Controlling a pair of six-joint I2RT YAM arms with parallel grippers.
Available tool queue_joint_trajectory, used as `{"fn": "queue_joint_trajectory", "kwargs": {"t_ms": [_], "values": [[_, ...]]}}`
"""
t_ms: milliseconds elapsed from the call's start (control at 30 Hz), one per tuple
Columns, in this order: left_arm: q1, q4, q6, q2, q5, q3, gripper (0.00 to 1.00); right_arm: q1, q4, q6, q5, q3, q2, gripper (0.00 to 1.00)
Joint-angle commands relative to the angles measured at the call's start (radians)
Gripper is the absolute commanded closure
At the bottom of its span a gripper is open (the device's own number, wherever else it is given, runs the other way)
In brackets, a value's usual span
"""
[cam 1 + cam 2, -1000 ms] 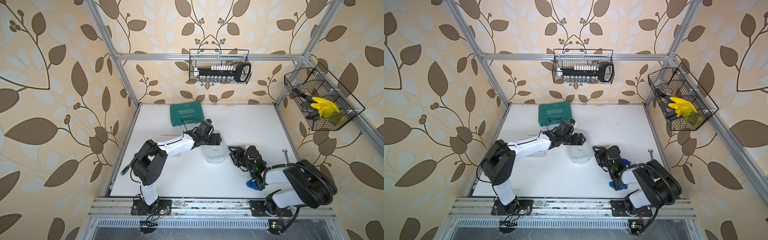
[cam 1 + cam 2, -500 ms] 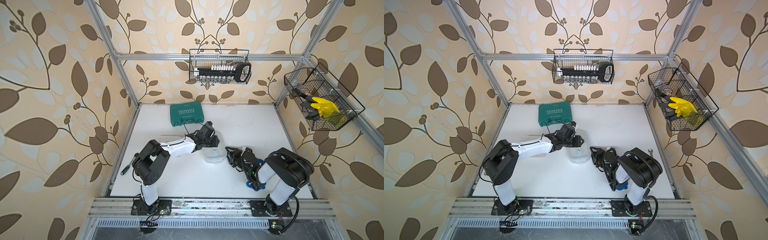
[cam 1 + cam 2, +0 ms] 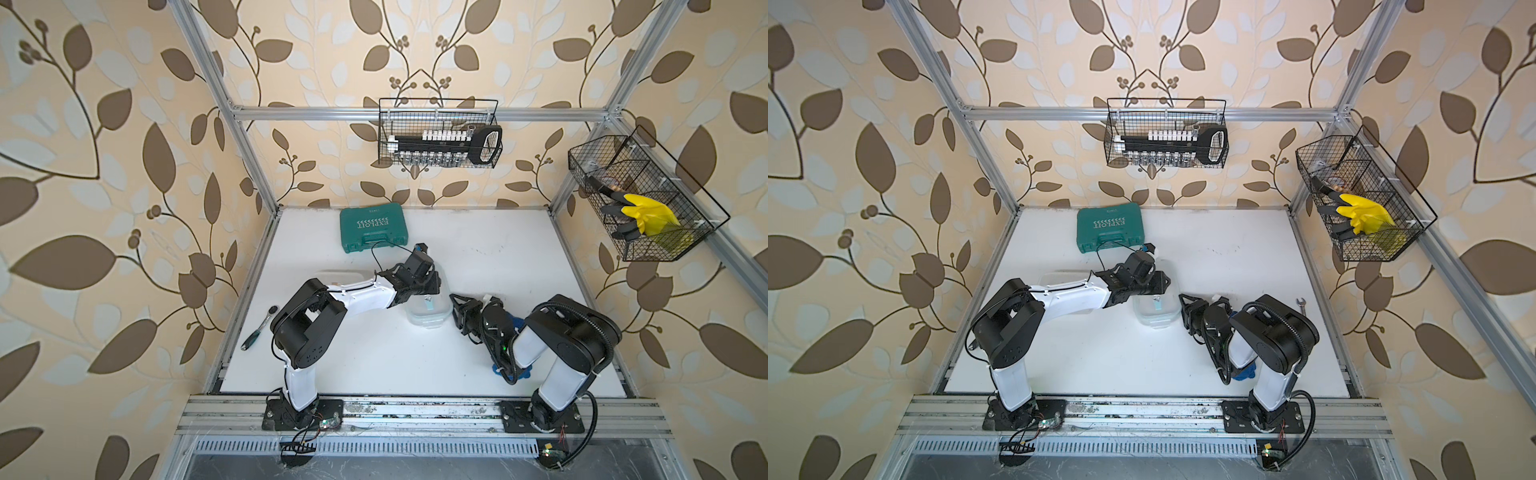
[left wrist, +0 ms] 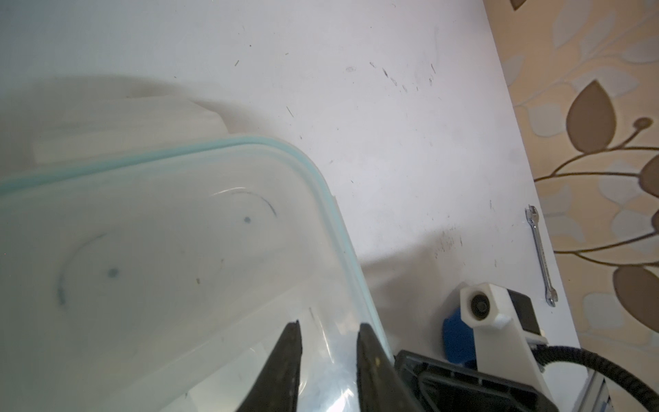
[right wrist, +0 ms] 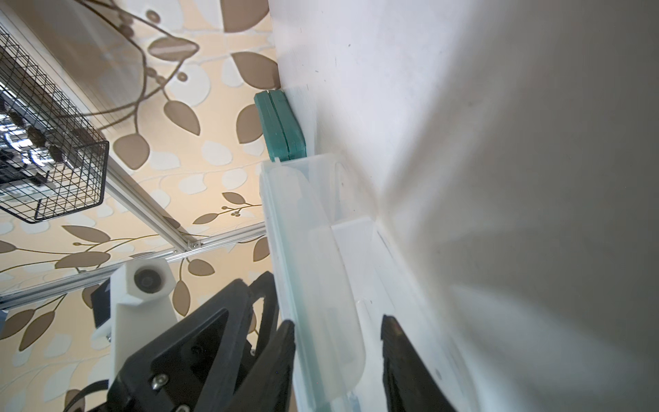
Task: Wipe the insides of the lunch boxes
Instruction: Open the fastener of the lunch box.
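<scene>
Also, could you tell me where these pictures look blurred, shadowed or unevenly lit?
Left wrist view: the lunch box fills the near field and looks soft and hazy, while the wrench farther off is crisp. Right wrist view: broad soft shadows streak the table. In both top views: even light, sharp, the teal case label legible.

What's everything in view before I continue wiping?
lunch box: one, clear, green-rimmed lid, table centre
second lunch box: one, clear, partly hidden by left arm
tool case: one, teal, table back
ratchet: one, green-handled, left edge
spanner: one, silver, right edge
cloth: one, blue, under right arm
back basket: one, black, back wall, holds sockets
side basket: one, black, right wall, holds yellow glove
left gripper: one, black, at lunch box rim
right gripper: one, black, at lunch box side
</scene>
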Motion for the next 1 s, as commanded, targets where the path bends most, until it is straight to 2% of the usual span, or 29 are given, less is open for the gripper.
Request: {"fn": "queue_joint_trajectory", "kwargs": {"t_ms": [0, 533, 967], "values": [[-0.011, -0.195, -0.042, 0.061, -0.033, -0.078, 0.73, 0.015, 0.062, 0.03, 0.003, 0.002, 0.031, 0.61], [-0.051, -0.205, -0.076, 0.123, -0.061, -0.084, 0.86, 0.028, 0.061, 0.035, 0.05, 0.004, -0.01, 0.64], [-0.059, -0.161, -0.11, 0.143, -0.054, -0.137, 0.91, 0.042, 0.062, 0.038, 0.081, 0.02, -0.017, 0.66]]}}
